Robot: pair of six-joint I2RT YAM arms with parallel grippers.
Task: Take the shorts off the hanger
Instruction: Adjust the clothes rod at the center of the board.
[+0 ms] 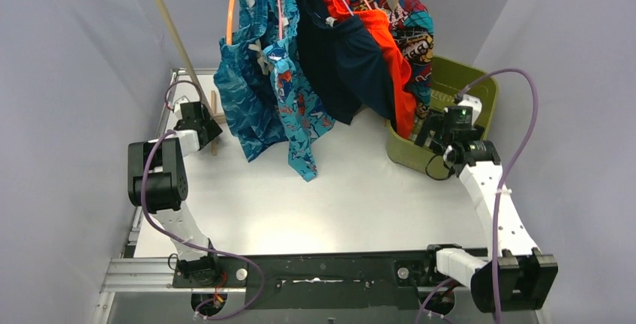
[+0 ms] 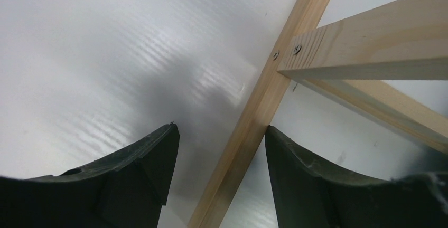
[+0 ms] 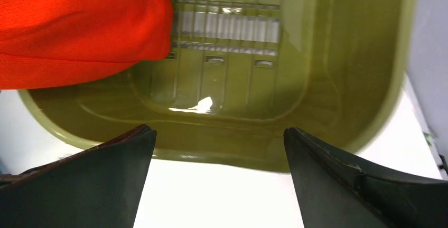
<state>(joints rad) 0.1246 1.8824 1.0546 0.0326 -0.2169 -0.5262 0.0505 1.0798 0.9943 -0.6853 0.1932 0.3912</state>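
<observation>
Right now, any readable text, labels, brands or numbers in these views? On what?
None readable in any view.
Small white patch on the teal leaf-print shorts: too small to tell if it carries print.
Print on the cartoon-print shorts: pictures only, no legible words.
The green basket and wooden rack: no markings seen.

Five pairs of shorts [image 1: 341, 69], one basket [image 1: 406, 156], one wooden rack [image 1: 169, 22], and two hands: left hand [image 1: 211, 124] by the rack, right hand [image 1: 430, 130] at the basket.
</observation>
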